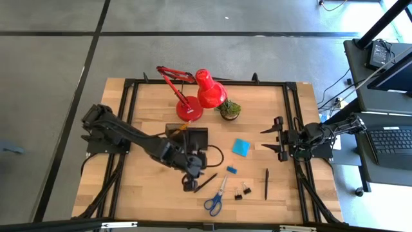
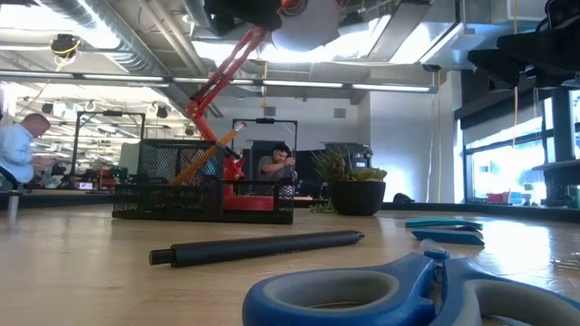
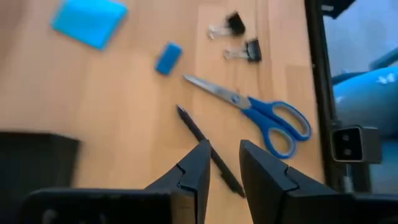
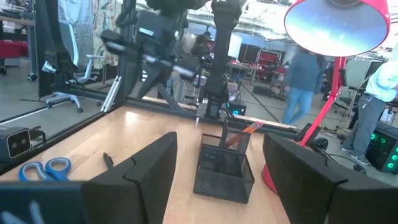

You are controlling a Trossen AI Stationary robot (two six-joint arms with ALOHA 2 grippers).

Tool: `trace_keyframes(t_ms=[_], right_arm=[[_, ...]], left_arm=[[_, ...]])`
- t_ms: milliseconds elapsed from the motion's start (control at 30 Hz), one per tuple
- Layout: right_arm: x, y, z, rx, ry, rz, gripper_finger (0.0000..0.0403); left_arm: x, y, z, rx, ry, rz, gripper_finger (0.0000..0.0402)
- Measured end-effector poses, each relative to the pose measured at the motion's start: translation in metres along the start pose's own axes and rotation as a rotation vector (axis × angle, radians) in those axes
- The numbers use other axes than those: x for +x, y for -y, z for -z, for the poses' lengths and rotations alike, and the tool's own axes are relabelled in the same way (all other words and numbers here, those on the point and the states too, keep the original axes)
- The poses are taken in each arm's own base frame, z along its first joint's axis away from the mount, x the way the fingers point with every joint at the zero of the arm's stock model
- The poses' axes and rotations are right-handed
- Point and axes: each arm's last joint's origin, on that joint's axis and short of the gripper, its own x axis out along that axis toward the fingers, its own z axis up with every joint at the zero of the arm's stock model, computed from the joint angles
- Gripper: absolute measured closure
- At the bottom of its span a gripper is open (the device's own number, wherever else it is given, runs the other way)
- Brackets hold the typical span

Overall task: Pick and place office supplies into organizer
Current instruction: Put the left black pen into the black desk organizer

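The left hand [image 1: 190, 183] is hovering well above a black pen [image 1: 206, 182] lying at about five o'clock from the organizer [image 1: 193, 138], its fingers [image 3: 194, 171] parted by a narrow gap and holding nothing. In the left wrist view the pen [image 3: 208, 149] is running slantwise under that gap, not square to it. The right hand [image 1: 271, 138] is waiting at the surface's [image 1: 148, 103] three o'clock edge, spread wide and empty.

Still loose on the surface are the scissors [image 1: 215, 198], two binder clips [image 1: 242, 191], a small eraser [image 1: 231, 169], a blue note pad [image 1: 241, 147] and a second pen [image 1: 266, 183]. An orange pencil [image 2: 201, 156] is already standing in the organizer's tall slot.

The risk, judging from here: the pen is lying at an angle to the narrow gap, so one finger may land on the barrel and roll or flick it toward the scissors just beside it. A pinch near one end could also leave the pen drooping and catching the organizer's mesh wall on the way in.

The left arm is hiding part of the organizer from above, so what its tray section holds cannot be told. The pen's near end is in sight between the fingers. The fingertips are not touching the pen.
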Motion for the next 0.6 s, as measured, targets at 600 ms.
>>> trace_keyframes(t_ms=[600], right_arm=[[0.0, 0.0, 0.001, -0.003, -0.012, -0.003, 0.0161]], left_arm=[[0.061, 0.003, 0.017, -0.275, -0.172, 0.041, 0.0238]])
